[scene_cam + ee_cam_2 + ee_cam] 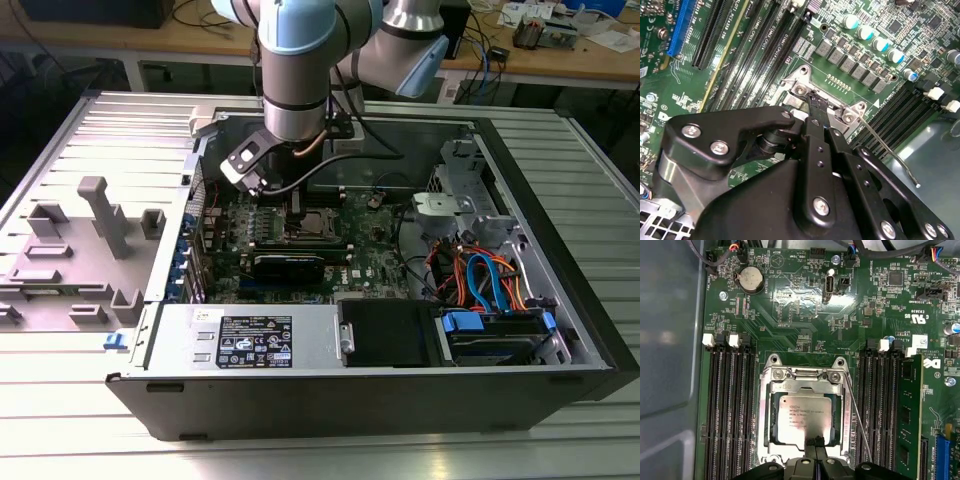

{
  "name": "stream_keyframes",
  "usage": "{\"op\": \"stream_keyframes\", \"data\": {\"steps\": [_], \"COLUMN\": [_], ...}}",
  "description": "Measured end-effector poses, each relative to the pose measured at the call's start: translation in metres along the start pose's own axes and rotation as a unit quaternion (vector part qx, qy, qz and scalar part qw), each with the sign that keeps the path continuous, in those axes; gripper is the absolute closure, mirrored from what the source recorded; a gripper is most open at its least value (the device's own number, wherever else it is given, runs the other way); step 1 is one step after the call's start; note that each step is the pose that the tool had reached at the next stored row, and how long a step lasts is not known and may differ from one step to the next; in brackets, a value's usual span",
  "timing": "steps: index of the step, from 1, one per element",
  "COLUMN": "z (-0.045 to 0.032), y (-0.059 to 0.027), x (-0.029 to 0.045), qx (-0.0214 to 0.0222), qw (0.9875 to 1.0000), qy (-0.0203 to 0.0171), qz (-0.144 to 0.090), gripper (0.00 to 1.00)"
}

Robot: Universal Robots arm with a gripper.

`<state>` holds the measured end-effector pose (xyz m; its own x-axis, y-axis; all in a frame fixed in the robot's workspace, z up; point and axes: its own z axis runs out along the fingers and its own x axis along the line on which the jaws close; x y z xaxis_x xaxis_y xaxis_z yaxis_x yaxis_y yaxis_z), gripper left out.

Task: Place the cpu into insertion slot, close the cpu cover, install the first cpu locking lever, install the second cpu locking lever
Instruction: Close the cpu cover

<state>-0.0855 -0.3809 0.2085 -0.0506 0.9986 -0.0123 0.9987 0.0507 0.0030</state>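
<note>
The cpu (pixel 802 415), a silver-grey square, lies in the insertion slot (pixel 774 361) on the green motherboard (pixel 790 305). The cpu cover (pixel 765 415) lies flat around it as a silvery frame. My gripper (pixel 816 441) is shut, and its black tips touch the cover's edge at the cpu's rim with nothing held between them. In the second wrist view the gripper (pixel 814 97) points down at the socket's metal bracket. A thin wire locking lever (pixel 858 425) slants away beside the socket, its free end (pixel 915 185) sticking out. In the exterior view the gripper (pixel 298 208) hangs over the socket inside the open computer case.
Long black memory slots (pixel 730 405) flank the socket, and a memory module (pixel 907 410) stands in one. In the exterior view, a power supply (pixel 260 340), a drive bay with orange and blue cables (pixel 480 280) and case walls surround the board. Grey fixtures (pixel 95 215) sit on the left.
</note>
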Motion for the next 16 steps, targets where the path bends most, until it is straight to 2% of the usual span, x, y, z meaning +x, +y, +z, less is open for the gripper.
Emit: {"op": "stream_keyframes", "data": {"steps": [6,8,11,16], "z": [-0.0044,-0.0045,-0.0044,-0.0044], "y": [0.0005,0.0038,0.0132,0.0196], "x": [-0.0001,-0.0003,-0.0008,-0.0012], "qx": [0.0000,0.0000,0.0001,0.0001], "qw": [1.0000,1.0000,1.0000,1.0000], "qy": [-0.0001,-0.0001,-0.0001,-0.0002], "qz": [0.000,0.000,0.000,0.000], "gripper": [0.89,0.89,0.89,0.89]}}
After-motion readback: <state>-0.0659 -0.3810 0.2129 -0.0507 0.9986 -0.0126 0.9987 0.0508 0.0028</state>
